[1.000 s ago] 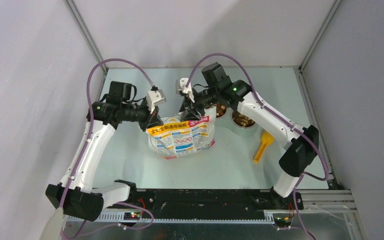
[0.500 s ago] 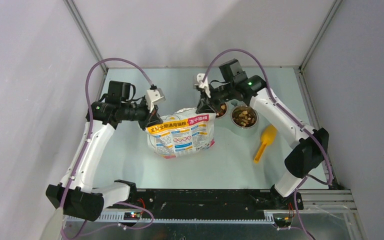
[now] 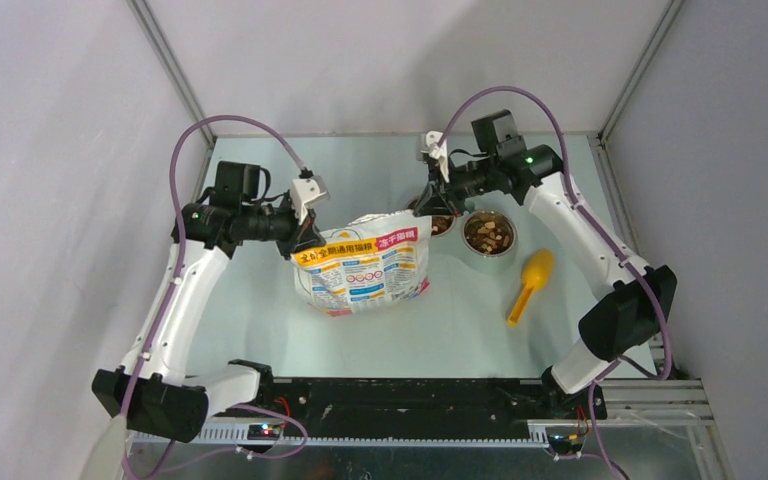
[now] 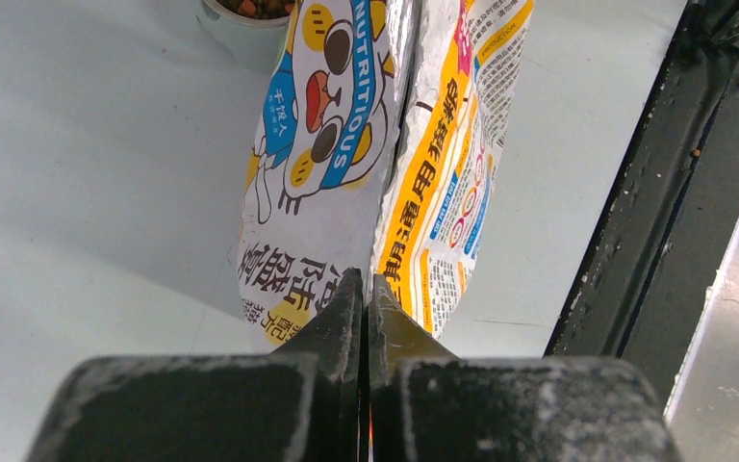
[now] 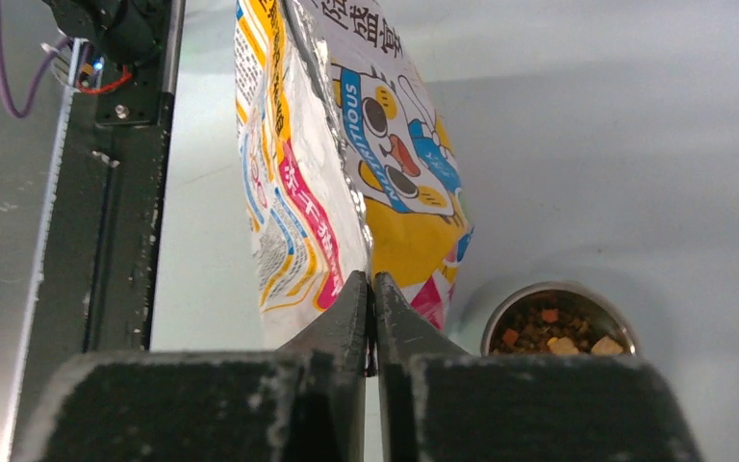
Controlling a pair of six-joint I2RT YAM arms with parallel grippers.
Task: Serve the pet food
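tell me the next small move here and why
Probably open the right gripper and back it off the bag: both bowls already hold pet food, the scoop lies on the table, and the bag's top looks pressed flat between this and the left gripper, both shut on it.

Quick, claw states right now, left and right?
Left claw: closed, pinching the food bag at its edge.
Right claw: closed on the bag's opposite edge.
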